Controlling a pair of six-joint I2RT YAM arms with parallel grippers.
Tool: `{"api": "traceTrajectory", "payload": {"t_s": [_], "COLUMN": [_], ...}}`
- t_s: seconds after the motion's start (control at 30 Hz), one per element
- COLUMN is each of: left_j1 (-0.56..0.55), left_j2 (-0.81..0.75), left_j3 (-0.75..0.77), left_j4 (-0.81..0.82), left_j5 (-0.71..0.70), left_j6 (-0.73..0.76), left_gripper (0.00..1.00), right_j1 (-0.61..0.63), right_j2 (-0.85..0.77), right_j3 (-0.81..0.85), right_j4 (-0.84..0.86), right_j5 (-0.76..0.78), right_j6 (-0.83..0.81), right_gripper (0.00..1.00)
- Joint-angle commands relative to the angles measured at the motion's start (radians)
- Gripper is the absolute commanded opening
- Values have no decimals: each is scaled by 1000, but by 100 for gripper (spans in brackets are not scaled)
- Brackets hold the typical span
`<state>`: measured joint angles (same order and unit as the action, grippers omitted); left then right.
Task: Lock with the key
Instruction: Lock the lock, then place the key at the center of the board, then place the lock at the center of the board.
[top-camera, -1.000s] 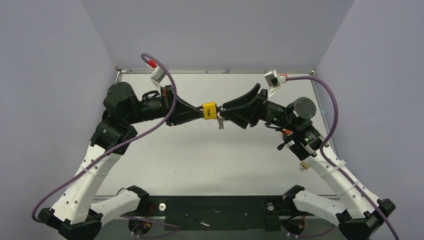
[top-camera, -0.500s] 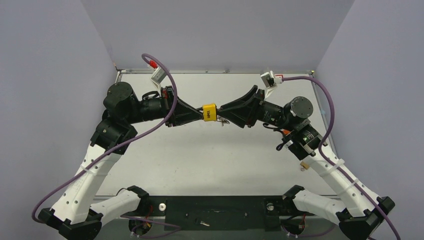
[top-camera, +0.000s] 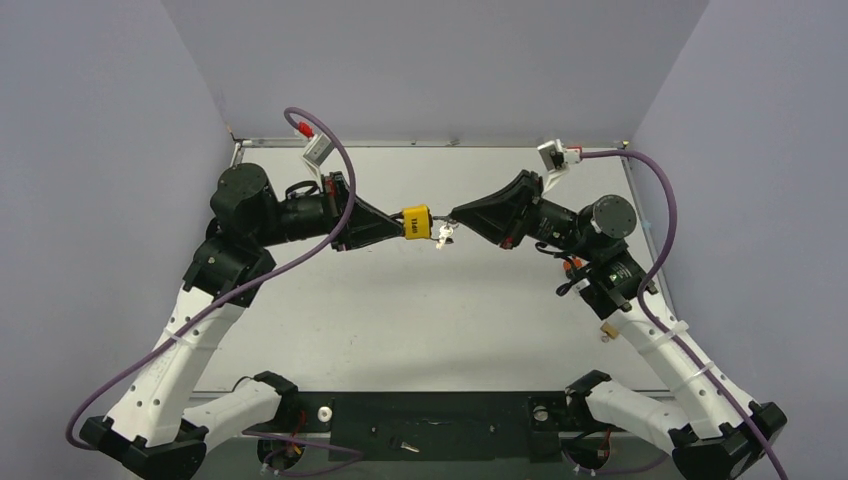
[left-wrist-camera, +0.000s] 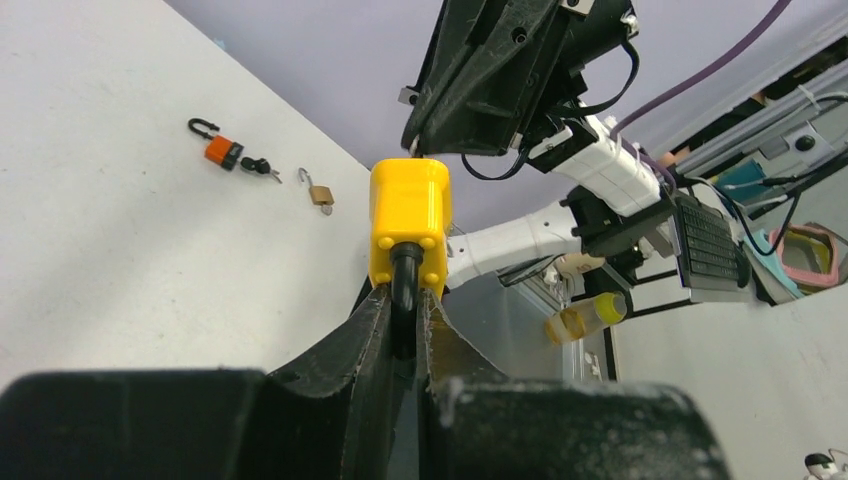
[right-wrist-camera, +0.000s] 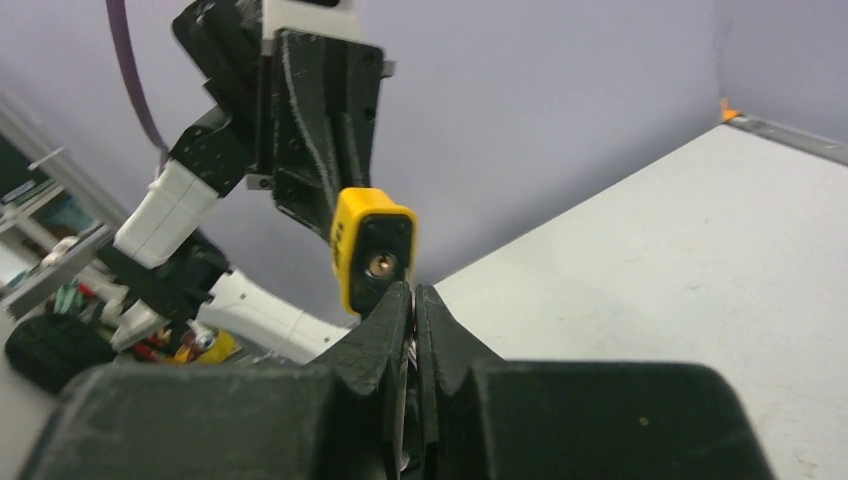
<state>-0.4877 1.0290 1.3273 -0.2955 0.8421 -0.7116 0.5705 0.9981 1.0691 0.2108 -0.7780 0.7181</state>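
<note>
While L gripper (left-wrist-camera: 404, 305) clamps the black shackle (left-wrist-camera: 405, 272) of the yellow padlock (left-wrist-camera: 410, 215), the key (top-camera: 443, 236) hangs just under R gripper (top-camera: 456, 216), whose jaws are pinched narrow on it, beside the padlock body. Key: tiny, silver, on ring. R wrist view shows the keyhole (right-wrist-camera: 379, 263) just ahead of the jaws. Only top view shows the key clearly.

The right pincer (right-wrist-camera: 412, 293) partly hides the key (top-camera: 443, 236); the left pincer (left-wrist-camera: 405, 293), the yellow padlock's shackle (left-wrist-camera: 405, 266).
</note>
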Motion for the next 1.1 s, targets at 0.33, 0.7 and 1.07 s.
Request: {"api": "traceTrajectory", "payload": {"t_s": [0.33,0.7,1.07], "left_j1": [55,51,64], "left_j2": [57,552,1002], "left_j3": [-21,-198,-74], "left_j4": [97,485,568], "left_j5": [-88,-436,-409], "left_j6": [-27,-173,-204], "left_gripper": [0,0,0], "right_j1": [-169,-188,-159], "right_j2": [-13,357,728], "right_j3": [-29,73,239], "right_j4": [-109,-397,-457], "right_j5": [121,640,717], "right_j6": [-73,-70,-71], "right_gripper": [0,0,0]}}
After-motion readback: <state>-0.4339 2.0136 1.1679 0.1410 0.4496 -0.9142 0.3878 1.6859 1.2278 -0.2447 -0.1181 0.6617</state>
